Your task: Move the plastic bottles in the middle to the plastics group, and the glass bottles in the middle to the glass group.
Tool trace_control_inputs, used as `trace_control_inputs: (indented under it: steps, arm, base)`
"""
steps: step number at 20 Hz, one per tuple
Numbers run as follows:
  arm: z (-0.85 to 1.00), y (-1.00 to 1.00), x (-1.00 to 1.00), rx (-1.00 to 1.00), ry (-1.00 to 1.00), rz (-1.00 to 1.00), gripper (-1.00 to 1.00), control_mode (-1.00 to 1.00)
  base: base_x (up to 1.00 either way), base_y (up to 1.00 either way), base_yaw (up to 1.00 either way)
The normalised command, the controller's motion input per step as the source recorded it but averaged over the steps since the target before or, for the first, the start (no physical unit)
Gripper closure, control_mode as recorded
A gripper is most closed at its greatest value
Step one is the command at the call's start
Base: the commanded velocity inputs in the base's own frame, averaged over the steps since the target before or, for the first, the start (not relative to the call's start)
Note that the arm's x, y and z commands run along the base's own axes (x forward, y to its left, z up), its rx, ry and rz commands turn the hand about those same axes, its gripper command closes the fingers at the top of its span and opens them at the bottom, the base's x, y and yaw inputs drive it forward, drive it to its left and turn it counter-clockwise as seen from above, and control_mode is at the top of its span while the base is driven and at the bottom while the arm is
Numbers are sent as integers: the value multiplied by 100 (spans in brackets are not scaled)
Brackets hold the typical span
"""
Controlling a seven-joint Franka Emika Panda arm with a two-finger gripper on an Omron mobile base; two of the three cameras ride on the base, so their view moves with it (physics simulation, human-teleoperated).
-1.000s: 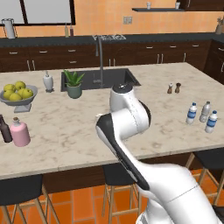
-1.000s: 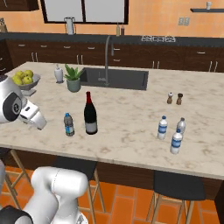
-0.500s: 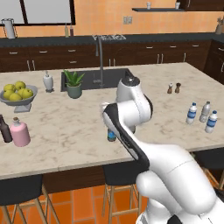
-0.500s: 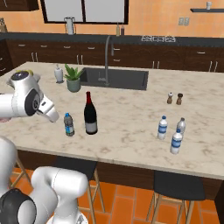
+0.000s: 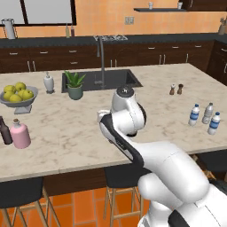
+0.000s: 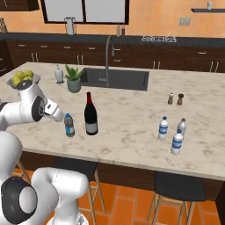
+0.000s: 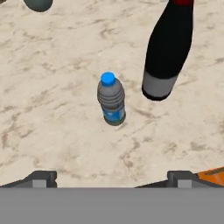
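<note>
From behind on the left, the arm [image 5: 126, 119] stands in front of the middle of the counter [image 5: 62, 133], so whatever stands there is hidden behind it. At that view's left edge the brown bottle [image 5: 4, 131] is partly cut off. Looking down from the hand, the wine bottle [image 7: 168, 52] is cut at the top edge, with just a sliver of red foil showing, and a grey rounded thing [image 7: 38, 4] in the top left corner is too cropped to name. The small bottle's [image 7: 111, 99] label is too blurred to read. From the right, the fingers are hidden by the hand.
</note>
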Motion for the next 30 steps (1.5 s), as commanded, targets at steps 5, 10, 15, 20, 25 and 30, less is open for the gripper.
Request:
trace_control_inputs:
  steps: [5,10,15,20,25,30]
  arm:
    - [1,-1,10,-5,13,25,-100,-100]
    - [-8,-15,0,0,1,12,-100,-100]
    - [0,-3,-4,0,-3,-1,-100,-100]
    - [-3,0,6,0,-5,-9,-100,-100]
    - [-1,0,16,0,-2,-13,-100,-100]
    - [-14,0,24,0,0,-7,-100,-100]
  base:
    - [0,0,0]
    - [0,0,0]
    - [0,0,0]
    - [0,0,0]
    - [0,0,0]
    - [0,0,0]
